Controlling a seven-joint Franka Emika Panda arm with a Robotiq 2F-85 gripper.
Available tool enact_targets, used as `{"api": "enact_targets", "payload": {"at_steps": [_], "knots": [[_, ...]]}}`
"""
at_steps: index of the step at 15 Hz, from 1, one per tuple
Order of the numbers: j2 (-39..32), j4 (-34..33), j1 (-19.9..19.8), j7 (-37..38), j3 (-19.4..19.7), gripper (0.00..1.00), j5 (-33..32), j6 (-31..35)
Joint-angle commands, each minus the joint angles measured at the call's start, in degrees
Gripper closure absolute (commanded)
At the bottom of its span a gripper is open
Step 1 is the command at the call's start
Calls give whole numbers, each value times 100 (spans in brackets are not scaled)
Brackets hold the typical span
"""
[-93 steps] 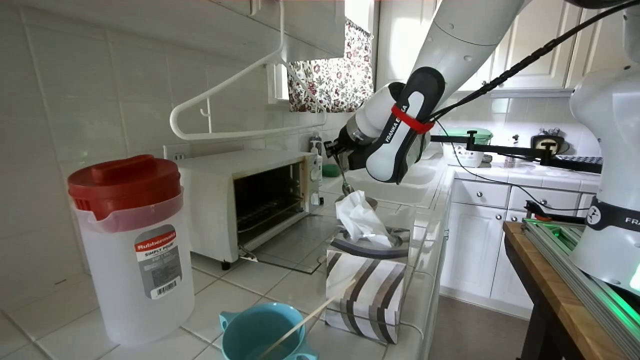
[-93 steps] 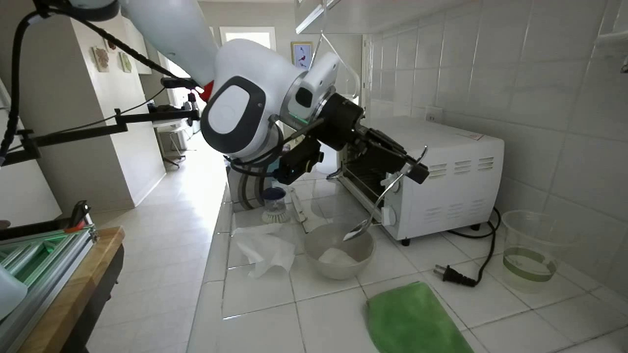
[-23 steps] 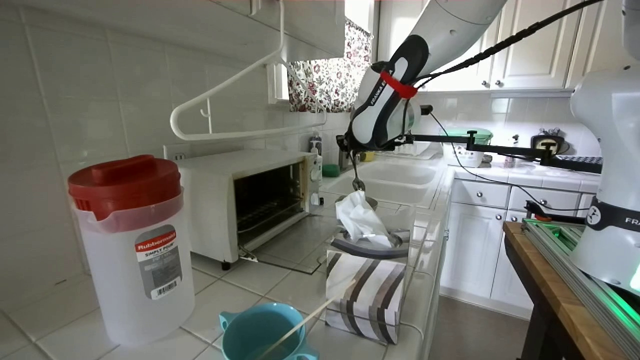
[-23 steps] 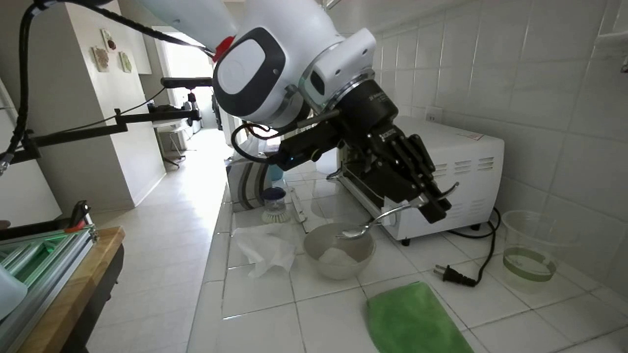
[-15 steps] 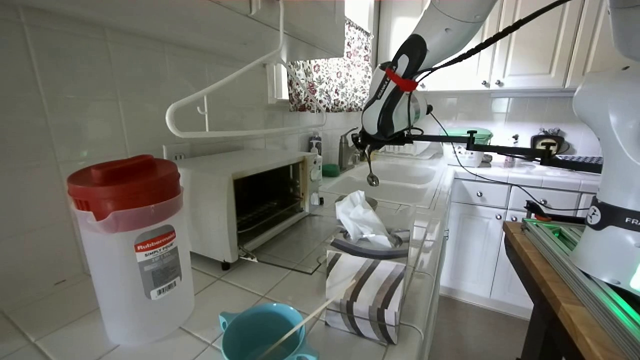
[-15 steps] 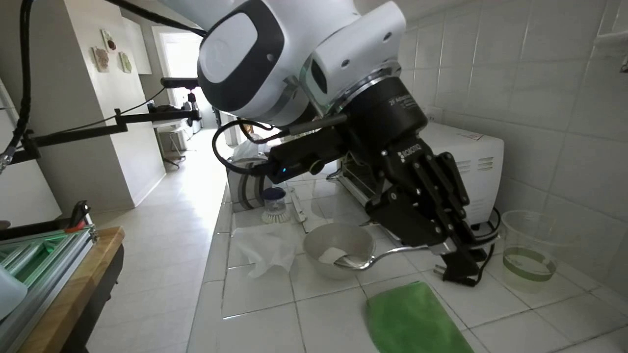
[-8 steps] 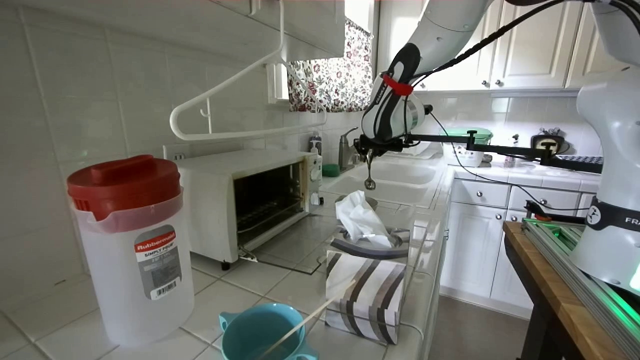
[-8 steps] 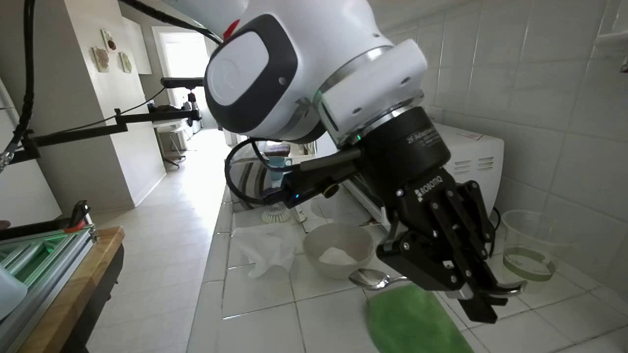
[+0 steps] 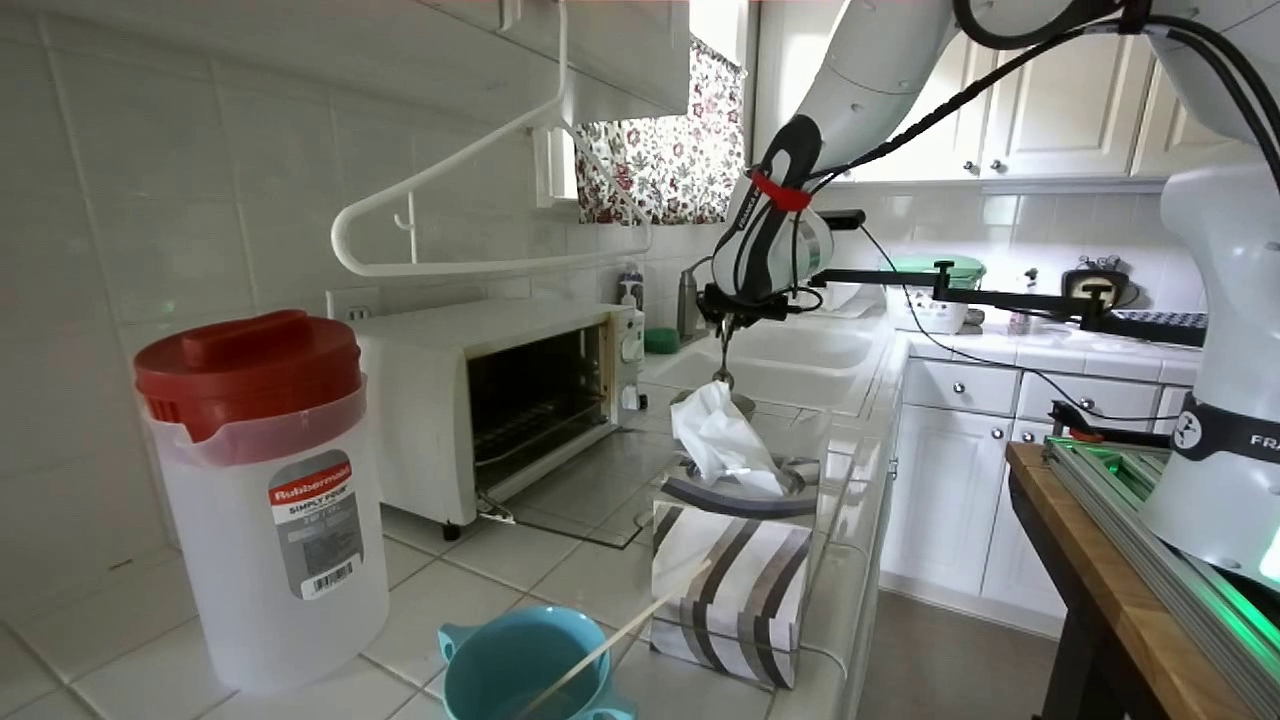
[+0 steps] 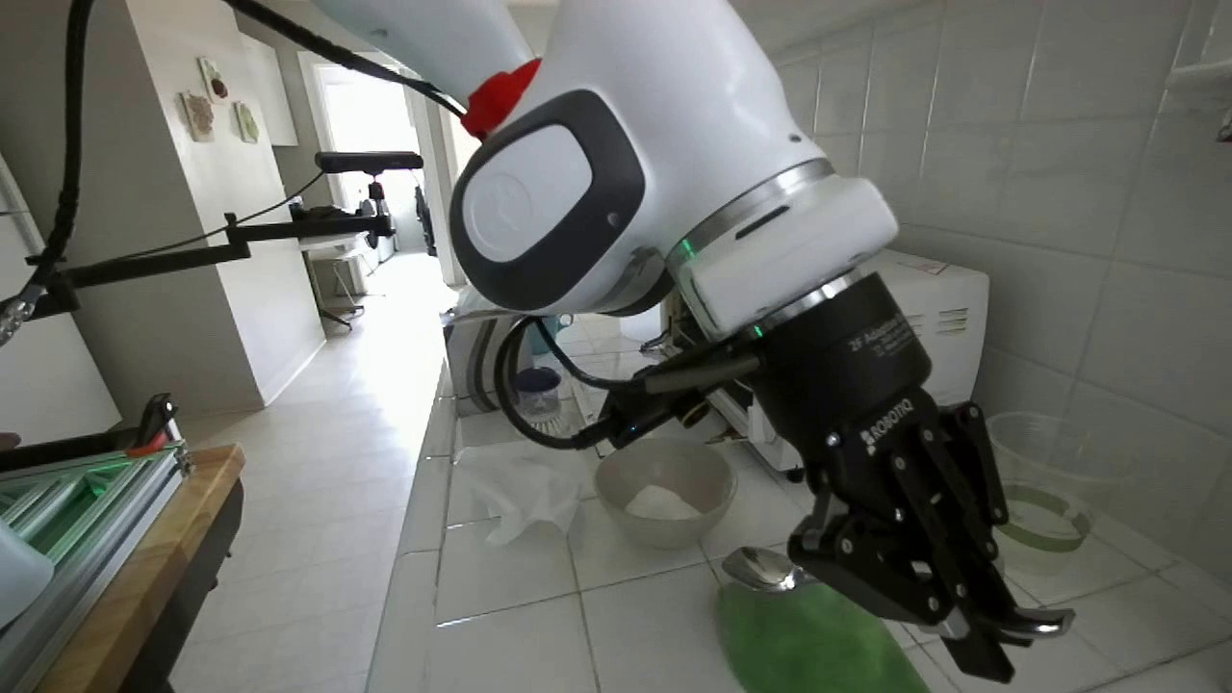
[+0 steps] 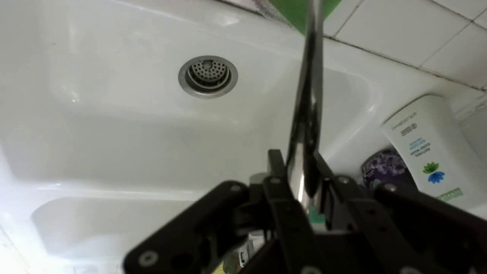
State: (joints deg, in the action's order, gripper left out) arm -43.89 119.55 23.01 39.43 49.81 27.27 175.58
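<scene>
My gripper (image 10: 982, 635) is shut on the handle of a metal spoon (image 10: 760, 570). It also shows in an exterior view, where the gripper (image 9: 730, 312) has the spoon (image 9: 723, 376) hanging down. In the wrist view the handle of the spoon (image 11: 312, 76) runs up from between the fingers of the gripper (image 11: 298, 167). The spoon's bowl end appears over the back edge of a green cloth (image 10: 818, 645). A grey bowl (image 10: 664, 531) with something white in it stands behind the spoon. In the wrist view, a white sink (image 11: 152, 152) with a drain (image 11: 208, 76) lies below the gripper.
A white toaster oven (image 9: 420, 400) with its door down stands against the wall. A striped tissue box (image 9: 730, 590), a teal cup (image 9: 525, 660) and a red-lidded pitcher (image 9: 270, 520) stand nearer. A clear tub (image 10: 1039, 520) is beside my gripper. A soap bottle (image 11: 433, 148) stands by the sink.
The spoon was above the grey bowl; my gripper has carried it away from the bowl and lower, toward the green cloth. In the last half second it moved slightly further and down.
</scene>
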Motion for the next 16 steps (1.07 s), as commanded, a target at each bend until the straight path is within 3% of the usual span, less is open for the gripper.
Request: {"api": "enact_targets", "payload": {"at_steps": [1,16], "knots": [[-205,-291,-256,407,-150,95,-201,-17],[-456,-795,-513,1139,-629,95,-536,-285]]}}
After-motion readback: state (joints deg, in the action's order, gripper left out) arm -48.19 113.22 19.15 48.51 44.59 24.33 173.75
